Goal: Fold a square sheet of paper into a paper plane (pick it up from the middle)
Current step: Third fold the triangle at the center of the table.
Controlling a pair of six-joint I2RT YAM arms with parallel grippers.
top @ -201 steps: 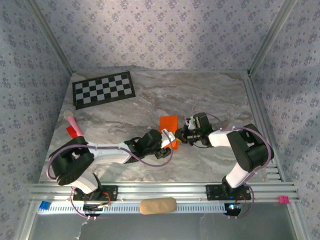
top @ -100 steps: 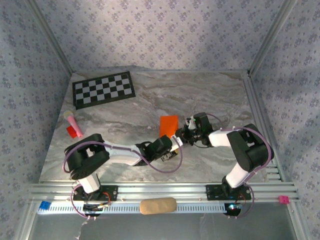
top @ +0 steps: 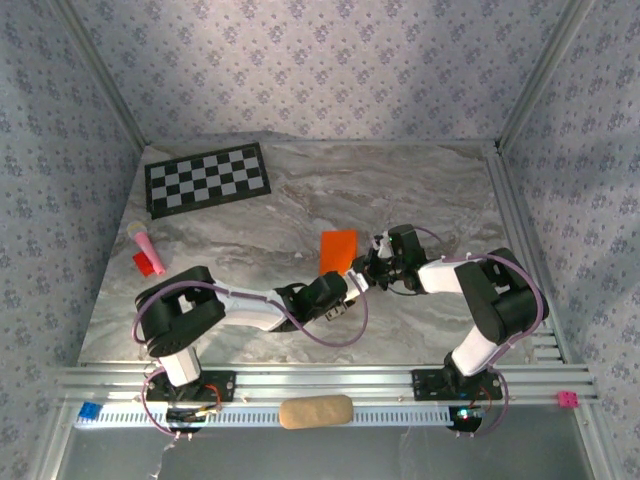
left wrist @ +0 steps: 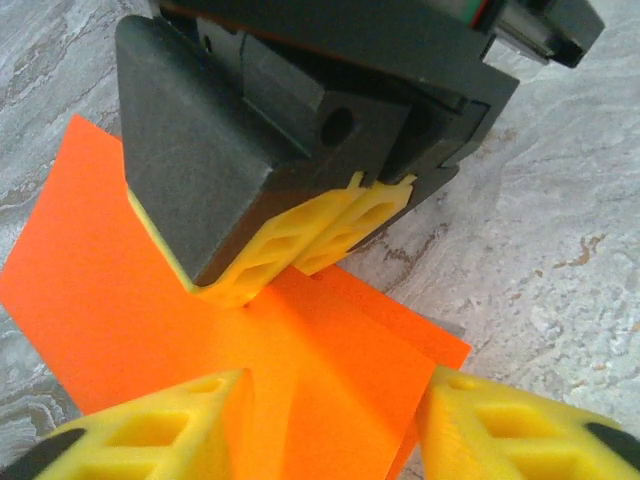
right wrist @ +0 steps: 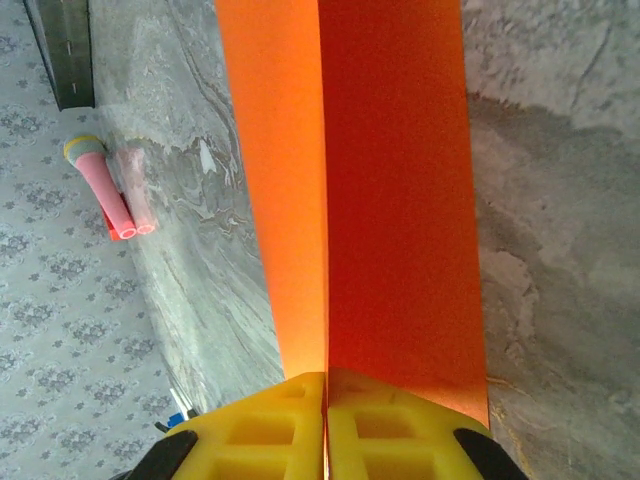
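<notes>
Near paper (top: 338,250), L end effector (top: 350,283) edged closer since.

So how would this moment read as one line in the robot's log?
paper: creased | right jaws: shut on its edge | left jaws: open around it | folding: unfinished

Right end effector (left wrist: 268,285) pinches creased square sheet of paper (left wrist: 115,320); left end effector (left wrist: 330,432) fingers spread either side.
</notes>
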